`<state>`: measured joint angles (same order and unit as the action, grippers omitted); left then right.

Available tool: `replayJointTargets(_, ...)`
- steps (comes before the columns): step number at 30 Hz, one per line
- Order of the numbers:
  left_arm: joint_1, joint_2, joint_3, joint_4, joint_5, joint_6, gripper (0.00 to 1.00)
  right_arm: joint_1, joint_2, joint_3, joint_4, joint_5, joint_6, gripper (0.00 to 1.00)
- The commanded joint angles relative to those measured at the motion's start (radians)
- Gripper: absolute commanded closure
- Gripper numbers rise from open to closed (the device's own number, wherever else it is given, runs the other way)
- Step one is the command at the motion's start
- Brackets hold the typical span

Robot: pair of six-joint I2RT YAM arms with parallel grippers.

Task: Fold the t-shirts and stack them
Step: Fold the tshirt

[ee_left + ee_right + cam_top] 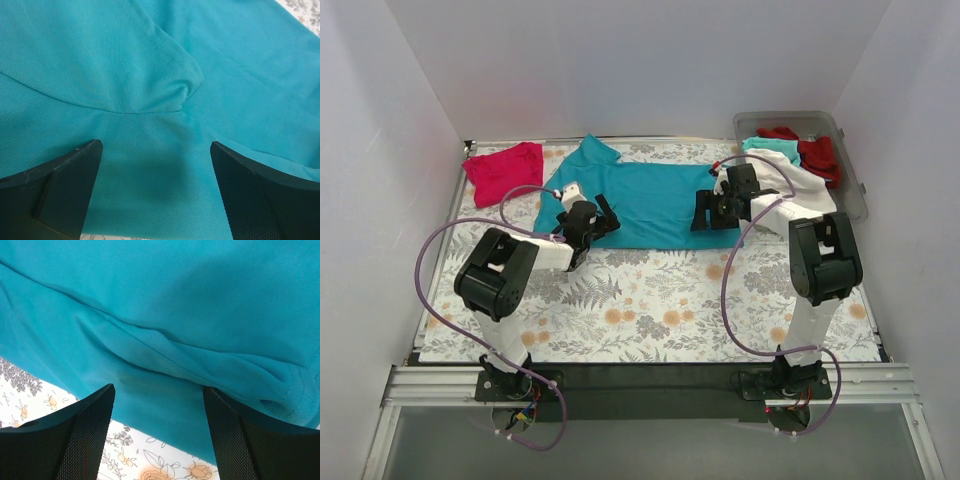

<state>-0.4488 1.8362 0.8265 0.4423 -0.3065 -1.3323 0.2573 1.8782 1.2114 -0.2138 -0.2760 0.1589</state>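
A teal t-shirt (650,200) lies spread flat at the middle of the floral table, one sleeve poking toward the back. My left gripper (602,218) hovers over its near left edge, open, with only cloth (155,180) below the fingers. My right gripper (708,213) stands open over the near right edge, where the fabric (165,370) is folded into a ridge. A magenta-pink t-shirt (504,170) lies folded at the back left. A white t-shirt (788,180) hangs out of the bin under my right arm.
A clear plastic bin (848,160) at the back right holds red (818,154) and teal (770,146) shirts. White walls close in on three sides. The floral tablecloth (660,310) runs from the shirt to the arm bases.
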Motion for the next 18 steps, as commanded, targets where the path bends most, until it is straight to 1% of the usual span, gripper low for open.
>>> replayJointTargets(1, 0.001, -0.008, -0.055, 0.016, -0.008, -0.022, 0.17, 0.002, 0.025, 0.080, 0.025, 0.014, 0.007, 0.35)
replayJointTargets(5, 0.002, -0.023, -0.099, 0.027, -0.016, -0.033, 0.17, 0.002, 0.064, 0.129, 0.022, 0.076, 0.008, 0.35)
replayJointTargets(11, 0.002, -0.040, -0.162, 0.049, -0.036, -0.036, 0.17, 0.002, 0.076, 0.198, 0.022, 0.187, 0.013, 0.36)
replayJointTargets(14, 0.002, -0.051, -0.162, 0.041, -0.046, -0.027, 0.17, 0.007, 0.036, 0.174, 0.037, 0.181, 0.014, 0.37)
replayJointTargets(18, 0.002, -0.103, -0.161, 0.030, -0.054, -0.021, 0.17, 0.029, -0.078, 0.068, 0.073, 0.179, 0.010, 0.38)
